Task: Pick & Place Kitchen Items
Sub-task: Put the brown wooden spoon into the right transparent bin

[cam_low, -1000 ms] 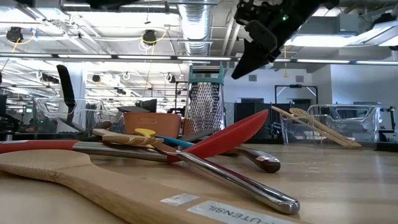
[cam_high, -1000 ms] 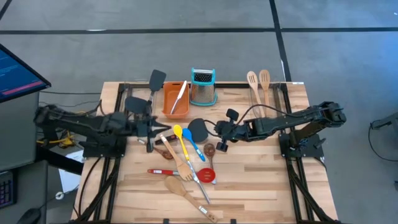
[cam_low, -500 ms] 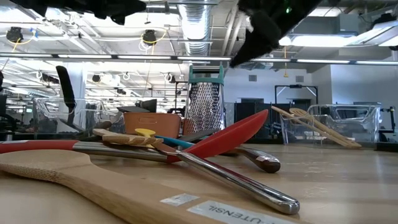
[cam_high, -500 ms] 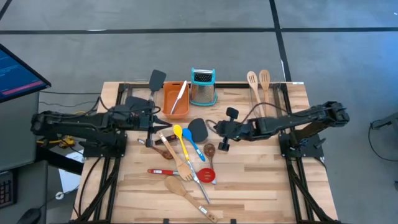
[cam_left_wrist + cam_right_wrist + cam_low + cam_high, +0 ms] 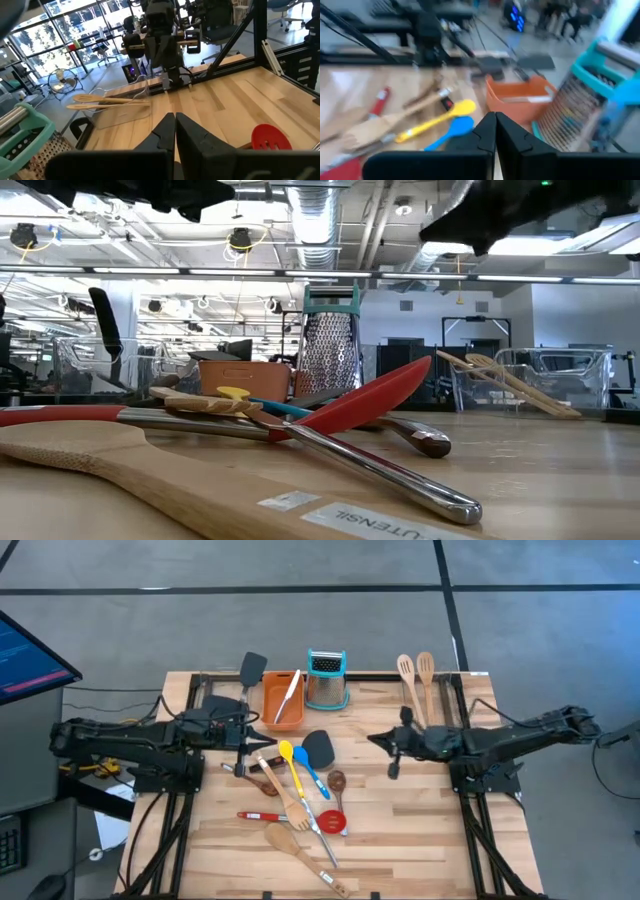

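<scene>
While both claws closed empty, right claw hovers beside utensils, arm outstretched.

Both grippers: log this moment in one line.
left gripper: shut, empty, over utensil pile | right gripper: shut, empty

I'm looking down on the surface: the tray sits at the back edge, the grater just right of it, a turner just left. Two wooden utensils lie further right along the back. The utensil pile sprawls across the middle, in front of the tray. My left gripper hangs left of the pile, my right gripper to its right.
</scene>
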Robot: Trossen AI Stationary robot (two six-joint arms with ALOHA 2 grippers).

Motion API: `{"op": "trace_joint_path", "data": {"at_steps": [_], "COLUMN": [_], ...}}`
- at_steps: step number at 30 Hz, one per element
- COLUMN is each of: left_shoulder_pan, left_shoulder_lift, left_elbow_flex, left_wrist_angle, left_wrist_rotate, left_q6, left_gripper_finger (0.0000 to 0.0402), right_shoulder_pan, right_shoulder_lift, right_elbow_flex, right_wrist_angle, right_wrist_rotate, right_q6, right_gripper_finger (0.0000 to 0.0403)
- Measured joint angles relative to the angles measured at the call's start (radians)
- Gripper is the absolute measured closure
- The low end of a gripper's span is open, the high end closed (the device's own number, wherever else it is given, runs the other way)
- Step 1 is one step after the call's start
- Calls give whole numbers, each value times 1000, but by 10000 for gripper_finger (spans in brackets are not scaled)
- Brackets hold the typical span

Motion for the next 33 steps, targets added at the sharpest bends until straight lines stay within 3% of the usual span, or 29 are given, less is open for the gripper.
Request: {"op": "trace_joint_path", "data": {"at_steps": [6,13,18,23,30,33], "left_shoulder_pan": [27,57,57,58,128,165], "left_shoulder_lift": [0,0,0,35,246,365], "left_elbow_flex": [0,0,0,-1,121,195], "left_wrist_angle": [1,3,8,124,181,95], "left_wrist_rotate": [0,-1,-1,50,95,176], "left_q6": [3,-6,-17,113,148,162], "left_gripper_finger": [401,401,401,401,401,401], "right_shoulder_pan": [3,1,1,1,1,1], "right_shoulder_lift": [-178,-369,-449,-472,-473,-484], "right_elbow_flex": [-159,-293,-332,-355,-356,-356], "right_wrist_angle": [182,307,309,308,313,310], "right_wrist_rotate": [-99,-123,-123,-123,-123,-123], "right_q6": [-78,-98,-98,-121,-105,-98], "right_gripper_finger": [400,400,400,400,400,400]}}
